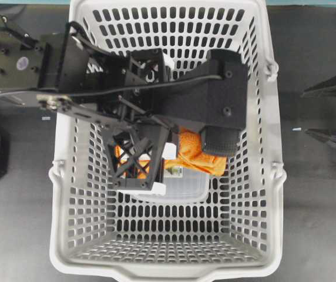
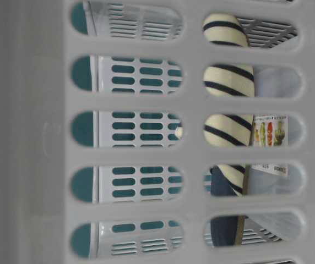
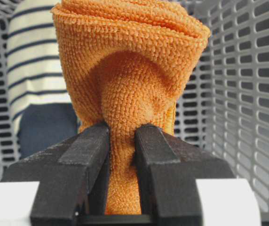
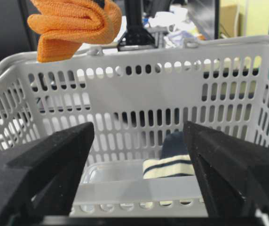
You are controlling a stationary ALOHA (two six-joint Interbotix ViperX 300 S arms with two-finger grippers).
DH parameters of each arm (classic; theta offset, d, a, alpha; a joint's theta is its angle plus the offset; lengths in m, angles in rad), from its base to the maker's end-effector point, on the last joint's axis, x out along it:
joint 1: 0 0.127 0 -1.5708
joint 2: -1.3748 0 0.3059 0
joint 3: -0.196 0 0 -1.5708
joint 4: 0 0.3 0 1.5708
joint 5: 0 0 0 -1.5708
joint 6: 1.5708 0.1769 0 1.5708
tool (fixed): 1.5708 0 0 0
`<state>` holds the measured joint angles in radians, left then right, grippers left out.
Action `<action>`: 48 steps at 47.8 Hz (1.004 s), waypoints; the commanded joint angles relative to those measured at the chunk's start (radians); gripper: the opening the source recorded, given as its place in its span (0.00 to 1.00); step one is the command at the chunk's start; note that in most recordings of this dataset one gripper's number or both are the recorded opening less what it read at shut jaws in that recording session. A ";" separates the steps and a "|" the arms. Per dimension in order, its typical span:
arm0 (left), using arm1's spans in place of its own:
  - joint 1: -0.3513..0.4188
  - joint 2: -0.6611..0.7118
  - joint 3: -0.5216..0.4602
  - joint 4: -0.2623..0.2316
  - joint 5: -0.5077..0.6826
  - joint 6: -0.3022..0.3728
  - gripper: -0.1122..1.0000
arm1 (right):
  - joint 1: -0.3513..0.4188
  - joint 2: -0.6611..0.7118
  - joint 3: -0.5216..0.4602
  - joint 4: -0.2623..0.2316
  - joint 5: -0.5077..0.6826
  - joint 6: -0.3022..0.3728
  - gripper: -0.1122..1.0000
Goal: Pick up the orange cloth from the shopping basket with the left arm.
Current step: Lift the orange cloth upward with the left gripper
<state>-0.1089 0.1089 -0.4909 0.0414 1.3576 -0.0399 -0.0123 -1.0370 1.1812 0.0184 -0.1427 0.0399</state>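
The orange cloth (image 3: 130,70) is bunched and pinched between the black fingers (image 3: 85,160) of my left gripper (image 3: 122,136), which is shut on it. In the overhead view the left arm reaches over the light-grey shopping basket (image 1: 62,194), and its gripper (image 1: 169,164) holds the cloth (image 1: 198,155) near the basket's middle. In the right wrist view the cloth (image 4: 73,23) hangs above the basket's far rim (image 4: 172,47). My right gripper (image 1: 326,114) is open and empty outside the basket at the right; its jaws (image 4: 139,155) stand wide apart, facing the basket wall.
A navy-and-cream striped slipper (image 4: 172,167) stands inside the basket, also seen in the left wrist view (image 3: 35,61) and the table-level view (image 2: 229,82). A clear plastic container (image 1: 185,188) lies on the basket floor. The basket's slotted wall (image 2: 36,137) fills the table-level view.
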 commanded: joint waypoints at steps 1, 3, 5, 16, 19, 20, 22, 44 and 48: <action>0.006 -0.015 -0.009 0.003 -0.003 0.000 0.22 | -0.002 0.008 -0.008 0.003 0.002 -0.002 0.76; 0.008 -0.017 -0.008 0.002 -0.005 0.000 0.22 | -0.002 0.006 -0.008 0.003 0.003 -0.002 0.76; 0.011 -0.015 -0.008 0.003 -0.003 0.000 0.22 | -0.002 0.006 -0.009 0.003 0.005 -0.002 0.76; 0.017 -0.015 -0.006 0.003 0.014 0.000 0.22 | -0.002 0.006 -0.008 0.003 0.011 -0.002 0.76; 0.017 -0.015 -0.006 0.003 0.015 0.000 0.22 | -0.002 0.008 -0.008 0.003 0.012 -0.002 0.76; 0.018 -0.015 -0.006 0.003 0.015 0.000 0.22 | -0.002 0.006 -0.008 0.003 0.012 -0.002 0.76; 0.017 -0.014 -0.006 0.003 0.014 0.000 0.22 | -0.002 0.006 -0.008 0.003 0.014 -0.002 0.76; 0.021 -0.008 -0.006 0.003 0.015 0.000 0.22 | -0.002 0.006 -0.009 0.003 0.014 -0.002 0.76; 0.021 -0.006 -0.005 0.003 0.015 0.000 0.22 | -0.002 0.003 -0.008 0.003 0.014 -0.002 0.76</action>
<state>-0.0874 0.1150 -0.4878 0.0414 1.3760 -0.0414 -0.0123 -1.0370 1.1812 0.0184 -0.1243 0.0399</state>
